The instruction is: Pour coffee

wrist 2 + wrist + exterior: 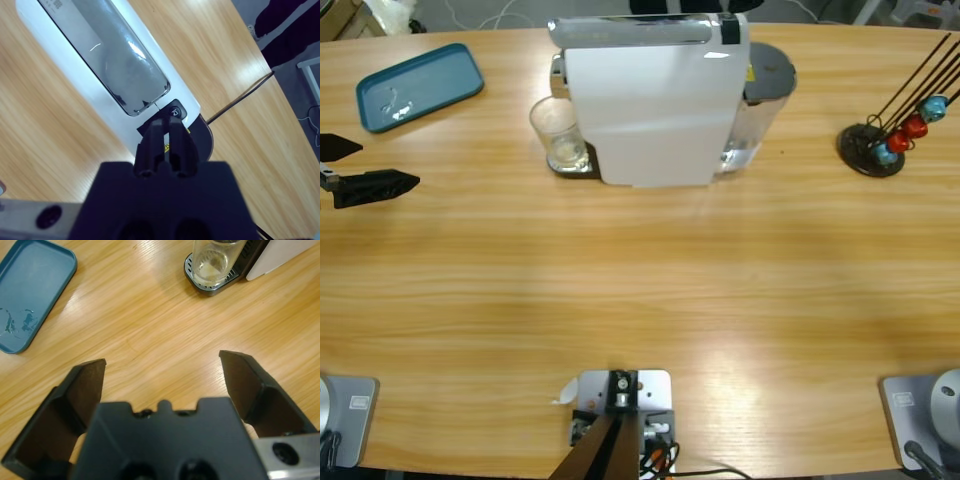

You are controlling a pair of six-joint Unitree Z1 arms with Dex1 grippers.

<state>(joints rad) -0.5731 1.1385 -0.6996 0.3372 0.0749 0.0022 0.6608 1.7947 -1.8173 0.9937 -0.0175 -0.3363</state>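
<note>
High view: my left pincer (pixel 365 168) enters at 9 o'clock, jaws spread wide, holding nothing, above bare wood. The table (pixel 640 300) is a long light-wood surface with lengthwise grain and a soft glare patch toward 5 o'clock. The white machine (pixel 655 95) stands at 12 o'clock. The glass tumbler (pixel 558 133) sits on the machine's drip tray, just beside the white body at its 9 o'clock side, and no coffee is seen in it. A teal tray (pixel 420 85) lies at 10 o'clock, well apart from the tumbler. A capsule stand (pixel 875 148) with red and blue capsules stands at 3 o'clock.

Left wrist view shows the tumbler at 1 o'clock, well ahead of my open jaws.

Right wrist view: my right pincer (pixel 167 145) is closed, jaws together, hovering over the machine's top near its black button (pixel 175 112). Grey floor lies beyond the table edge at 2 o'clock.
</note>
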